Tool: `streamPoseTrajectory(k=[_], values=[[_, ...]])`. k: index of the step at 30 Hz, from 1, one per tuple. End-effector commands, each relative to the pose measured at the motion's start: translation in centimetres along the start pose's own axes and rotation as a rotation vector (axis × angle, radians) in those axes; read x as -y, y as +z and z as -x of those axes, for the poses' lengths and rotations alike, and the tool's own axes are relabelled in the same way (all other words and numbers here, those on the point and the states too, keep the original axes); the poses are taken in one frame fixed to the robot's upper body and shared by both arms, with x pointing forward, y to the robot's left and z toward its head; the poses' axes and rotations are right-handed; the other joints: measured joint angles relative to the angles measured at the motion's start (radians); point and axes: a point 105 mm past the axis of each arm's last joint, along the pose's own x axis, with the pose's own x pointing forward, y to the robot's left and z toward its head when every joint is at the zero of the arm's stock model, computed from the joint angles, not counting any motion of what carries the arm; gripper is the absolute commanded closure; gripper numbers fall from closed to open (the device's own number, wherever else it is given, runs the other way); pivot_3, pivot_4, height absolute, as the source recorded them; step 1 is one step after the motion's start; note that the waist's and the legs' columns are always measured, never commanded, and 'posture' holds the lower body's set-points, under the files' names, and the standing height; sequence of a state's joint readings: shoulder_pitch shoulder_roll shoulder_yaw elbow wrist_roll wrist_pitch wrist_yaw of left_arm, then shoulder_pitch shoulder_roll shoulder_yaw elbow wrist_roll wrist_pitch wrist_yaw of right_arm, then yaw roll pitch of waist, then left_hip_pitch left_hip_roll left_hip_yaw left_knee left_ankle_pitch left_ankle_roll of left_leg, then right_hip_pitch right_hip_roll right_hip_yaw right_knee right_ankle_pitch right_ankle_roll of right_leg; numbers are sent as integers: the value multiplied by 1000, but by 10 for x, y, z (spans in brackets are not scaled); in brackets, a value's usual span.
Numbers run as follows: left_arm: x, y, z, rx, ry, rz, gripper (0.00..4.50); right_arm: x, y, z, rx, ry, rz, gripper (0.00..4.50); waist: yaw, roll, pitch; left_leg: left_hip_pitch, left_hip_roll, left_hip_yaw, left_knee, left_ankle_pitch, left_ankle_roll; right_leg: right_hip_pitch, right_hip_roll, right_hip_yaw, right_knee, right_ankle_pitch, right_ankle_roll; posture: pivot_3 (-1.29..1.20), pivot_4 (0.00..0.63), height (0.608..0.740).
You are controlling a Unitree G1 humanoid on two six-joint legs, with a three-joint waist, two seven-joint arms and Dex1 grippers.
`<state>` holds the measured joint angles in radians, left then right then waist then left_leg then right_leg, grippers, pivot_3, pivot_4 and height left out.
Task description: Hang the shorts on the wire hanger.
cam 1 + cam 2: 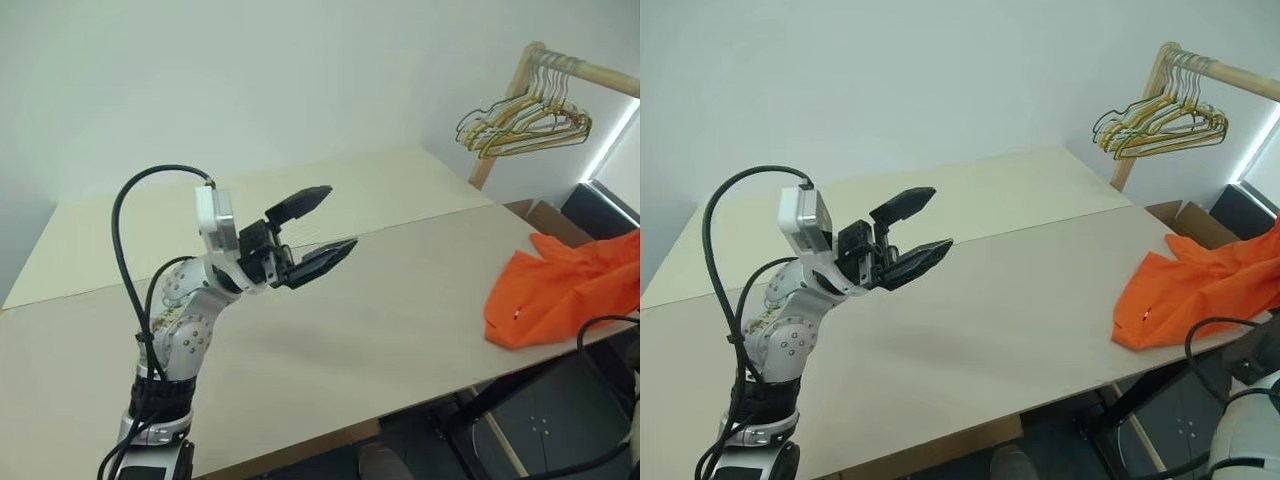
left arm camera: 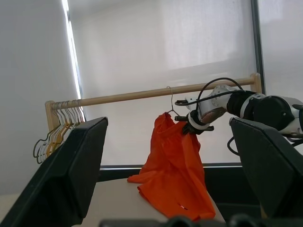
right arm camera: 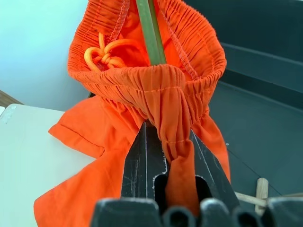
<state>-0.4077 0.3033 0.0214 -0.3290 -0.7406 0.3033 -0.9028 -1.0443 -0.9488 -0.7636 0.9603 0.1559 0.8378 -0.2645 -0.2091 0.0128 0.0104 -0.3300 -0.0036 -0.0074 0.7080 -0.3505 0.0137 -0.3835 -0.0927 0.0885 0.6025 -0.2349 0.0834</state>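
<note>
The bright orange shorts (image 1: pixel 556 296) lie partly on the table's right end, with their upper part lifted off to the right. My right gripper (image 3: pixel 165 135) is shut on a bunched fold of the elastic waistband. An olive-green wire of the wire hanger (image 3: pixel 150 33) passes down through the waist opening. In the left wrist view the hanger's hook (image 2: pixel 169 100) sits on the wooden rail (image 2: pixel 142 94), the shorts (image 2: pixel 176 175) drape below it, and my right gripper (image 2: pixel 191 126) holds their top. My left gripper (image 1: pixel 340 217) hovers open above the table's middle, holding nothing.
A bunch of several gold and green wire hangers (image 1: pixel 525 120) hangs at the rail's near end, beyond the table's far right corner. The pale table (image 1: pixel 380 320) spans the view. Cardboard boxes (image 1: pixel 545 218) stand behind its right end. A black cable (image 1: pixel 125 215) loops over my left arm.
</note>
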Motion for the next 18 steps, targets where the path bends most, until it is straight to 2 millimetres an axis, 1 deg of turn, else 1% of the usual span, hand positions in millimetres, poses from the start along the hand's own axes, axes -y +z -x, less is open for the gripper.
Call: streamPoseTrajectory(k=[1, 7, 11, 13, 14, 15, 16, 18], values=[[3, 6, -2, 19, -8, -39, 24, -3, 13, 6, 34, 14, -26, 4500, 0, 0, 0, 0, 0, 1, 0, 0, 0, 0, 0, 1, -1, 0, 1, -188, 0, 740], [3, 6, -3, 24, -12, -36, 24, -8, 3, 6, 10, 4, 16, 4500, 1, 0, 0, -1, 0, 6, 0, 0, 1, 0, 0, 6, -8, 5, 5, -188, 0, 740], [3, 5, -3, 24, -14, -38, 24, -7, 1, 8, 38, -42, 90, 4500, 1, 0, 0, -1, 0, 7, 0, -1, 1, 0, 0, 8, -8, 6, 6, -188, 0, 740], [4, 4, -3, 22, -14, -38, 0, -7, 3, 11, 64, -66, 115, 3850, 1, 0, 0, 0, 0, 7, 0, -1, 1, 0, 0, 8, -8, 6, 6, -188, 0, 740], [4, 4, -3, 22, -15, -37, 0, -8, 3, 13, 74, -70, 116, 3734, 1, 0, 0, 0, 0, 7, 0, -1, 1, 0, 0, 8, -8, 6, 6, -189, 0, 740], [4, 4, -2, 23, -16, -37, 0, -9, 4, 14, 84, -75, 111, 3350, 1, 0, 0, 0, 0, 7, 0, -1, 1, 0, 0, 8, -8, 6, 6, -188, 0, 740], [5, 4, -2, 24, -17, -37, 0, -10, 6, 16, 98, -77, 105, 3126, 1, 0, 0, 0, 0, 7, 0, -1, 1, 0, 0, 8, -8, 6, 6, -188, 0, 740], [5, 5, -3, 29, -18, -37, 0, -10, 7, 18, 117, -91, 111, 2431, 0, 0, 0, 0, 0, 7, 0, -1, 1, 0, 0, 9, -8, 6, 6, -186, 0, 740]])
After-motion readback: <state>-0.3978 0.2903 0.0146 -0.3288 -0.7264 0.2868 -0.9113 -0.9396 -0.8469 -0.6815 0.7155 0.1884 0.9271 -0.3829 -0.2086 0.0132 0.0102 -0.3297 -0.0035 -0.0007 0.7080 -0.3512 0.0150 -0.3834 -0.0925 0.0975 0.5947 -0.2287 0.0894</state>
